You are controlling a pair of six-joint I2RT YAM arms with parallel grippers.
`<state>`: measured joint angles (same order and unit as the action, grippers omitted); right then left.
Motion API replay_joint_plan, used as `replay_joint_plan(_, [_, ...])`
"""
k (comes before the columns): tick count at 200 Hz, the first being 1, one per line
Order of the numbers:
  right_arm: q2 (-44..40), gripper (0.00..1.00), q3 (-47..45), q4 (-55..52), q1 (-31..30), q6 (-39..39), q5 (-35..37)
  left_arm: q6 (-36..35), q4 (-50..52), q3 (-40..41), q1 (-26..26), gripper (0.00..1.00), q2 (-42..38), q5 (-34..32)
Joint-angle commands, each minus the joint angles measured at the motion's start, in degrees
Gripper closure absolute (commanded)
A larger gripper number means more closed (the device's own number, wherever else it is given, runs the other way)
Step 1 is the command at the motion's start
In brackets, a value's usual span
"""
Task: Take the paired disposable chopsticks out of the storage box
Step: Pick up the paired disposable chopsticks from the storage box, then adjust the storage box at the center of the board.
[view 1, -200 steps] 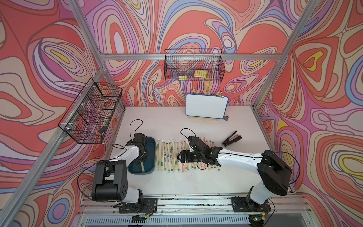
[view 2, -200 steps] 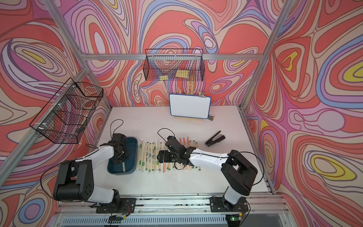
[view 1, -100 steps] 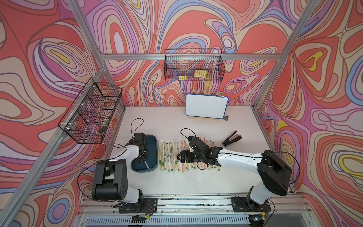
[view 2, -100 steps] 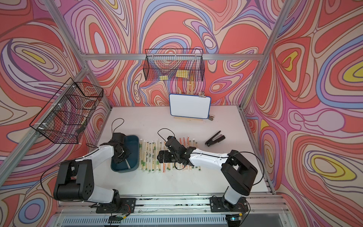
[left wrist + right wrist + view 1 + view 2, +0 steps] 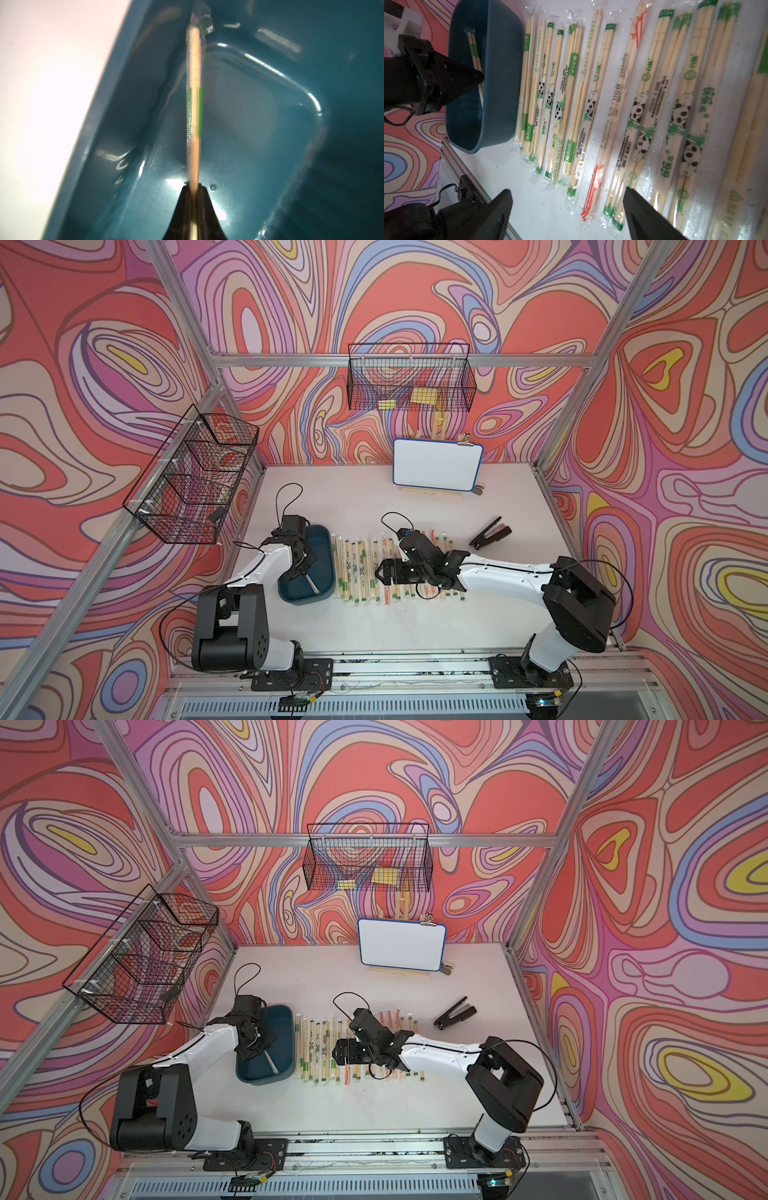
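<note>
- White tabletop (image 5: 374,497) inside the swirl-patterned enclosure; both arms are low over the near half.
- Versus a second ago, the left gripper (image 5: 194,187) has closed: we now see its jaws pinched tight around the middle of a chopstick pair (image 5: 194,104).
- Storage box (image 5: 328,556) looks skewed and nudged slightly toward the table row since then. The right arm is unchanged.
- That green-marked sleeved pair is the only thing we see in the box. Its far end is against an inner corner, and it slants across the floor in both top views (image 5: 272,1061).
- Row of sleeved pairs (image 5: 357,568) lies side by side on the table, starting just beside the box's right wall. Prints are green, orange and panda (image 5: 591,93).
- Right gripper (image 5: 380,572) hovers over the middle of that row, jaws spread wide and holding nothing; the wrist view shows bare table and sleeves between its fingers (image 5: 500,207).
- Back wire basket (image 5: 409,381) on the rear wall holds a few yellow pieces, too small for us to identify.
- Side wire basket (image 5: 191,477) on the left wall has compartments; we cannot make out the contents.
</note>
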<state>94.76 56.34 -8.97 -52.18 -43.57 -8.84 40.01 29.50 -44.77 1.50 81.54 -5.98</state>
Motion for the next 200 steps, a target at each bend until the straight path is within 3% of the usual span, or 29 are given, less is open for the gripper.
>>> replay_joint_plan(1, [1.9,0.11,1.7,0.7,0.2,-0.1,-0.8,-1.6,3.8,-2.4,0.2,1.00,-2.3,-1.2])
replay_joint_plan(85, [11.5,0.12,10.4,2.6,-0.2,-1.8,-3.4,-5.9,11.3,-9.0,0.2,1.00,-9.3,2.0])
replay_joint_plan(127, [19.4,0.14,19.0,-2.3,-1.2,-2.9,-1.3,-7.8,13.9,-12.5,0.1,1.00,-10.7,8.1])
replay_joint_plan(200, [29.8,0.14,33.6,-9.5,-4.5,-2.9,0.1,-8.9,14.9,-14.4,0.1,1.00,-12.5,12.2])
